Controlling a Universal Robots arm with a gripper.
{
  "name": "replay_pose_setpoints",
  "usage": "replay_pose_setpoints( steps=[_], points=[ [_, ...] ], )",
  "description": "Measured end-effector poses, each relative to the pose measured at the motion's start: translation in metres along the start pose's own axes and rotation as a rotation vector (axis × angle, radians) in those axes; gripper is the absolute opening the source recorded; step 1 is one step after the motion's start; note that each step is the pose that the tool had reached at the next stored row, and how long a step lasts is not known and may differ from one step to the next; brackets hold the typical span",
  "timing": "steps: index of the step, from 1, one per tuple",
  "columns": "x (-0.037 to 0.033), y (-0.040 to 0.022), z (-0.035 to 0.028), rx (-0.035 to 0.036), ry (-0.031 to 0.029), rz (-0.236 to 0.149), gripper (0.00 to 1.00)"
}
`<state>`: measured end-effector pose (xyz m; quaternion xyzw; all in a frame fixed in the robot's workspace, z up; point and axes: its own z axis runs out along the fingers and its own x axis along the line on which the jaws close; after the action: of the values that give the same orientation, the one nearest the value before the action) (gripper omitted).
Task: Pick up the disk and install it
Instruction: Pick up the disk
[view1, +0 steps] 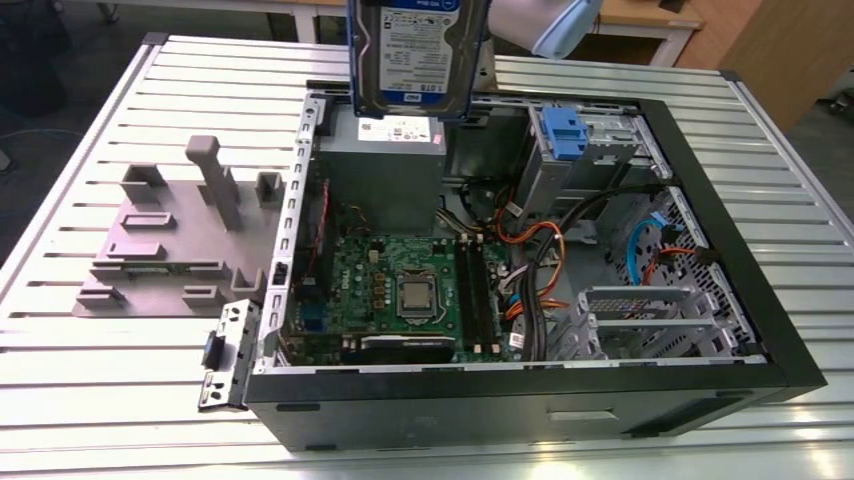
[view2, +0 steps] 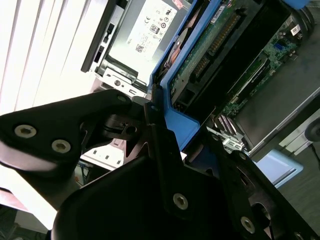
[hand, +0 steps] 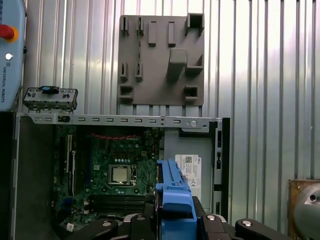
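The tool (hand: 175, 222) is holding the disk (view1: 411, 50) on edge, clamped shut on its blue side rails (hand: 175, 197), in the air above the open computer case (view1: 534, 400), over the grey power supply (view1: 380, 165). I'd be worrying about the disk slipping on that smooth plastic, or snagging the orange cables (view1: 527, 235) inside the case and seating crooked.

Open from above into the uncovered case (view1: 534, 390). Crowded inside by power-supply box (view1: 380, 170), orange cables (view1: 534, 235) and blue latch piece (view1: 561, 135). Taken overhead at the far edge by the disk (view1: 407, 50), clamped in the claw (hand: 176, 222).
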<state>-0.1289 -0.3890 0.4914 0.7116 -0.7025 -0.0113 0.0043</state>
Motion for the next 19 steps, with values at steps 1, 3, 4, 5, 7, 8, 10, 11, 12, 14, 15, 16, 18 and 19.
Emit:
replay_pose_setpoints(
  steps=[1,3,4,5,7,8,10,11,12,14,15,16,18,19],
  points=[
    [0.0,-0.0013,0.0,0.0,0.0002,0.0,0.37],
    [0.0,-0.0038,0.0,0.0,0.0005,0.0,0.37],
    [0.0001,-0.0051,0.0,0.0,0.0007,0.0,0.37],
    [0.0001,-0.0065,0.0,0.0001,0.0009,0.0,0.37],
    [0.0001,-0.0092,0.0,0.0,0.0013,0.0,0.37],
    [0.0001,-0.0104,0.0,0.0,0.0015,0.0,0.37],
    [0.0002,-0.0133,0.0,0.0,0.0018,0.0,0.37],
    [0.0002,-0.0149,0.0,0.0,0.0021,0.0,0.37],
    [0.0002,-0.0164,0.0,0.0,0.0023,0.0,0.37],
    [0.0003,-0.0196,-0.0001,0.0,0.0027,0.0,0.37],
    [0.0003,-0.0211,-0.0001,-0.0001,0.0029,0.0,0.37],
    [0.0003,-0.0225,-0.0001,0.0,0.0032,0.0,0.37],
    [0.0003,-0.0254,-0.0001,0.0,0.0037,0.0,0.37],
    [0.0004,-0.0269,-0.0001,0.0,0.0039,0.0,0.37]
  ],
)
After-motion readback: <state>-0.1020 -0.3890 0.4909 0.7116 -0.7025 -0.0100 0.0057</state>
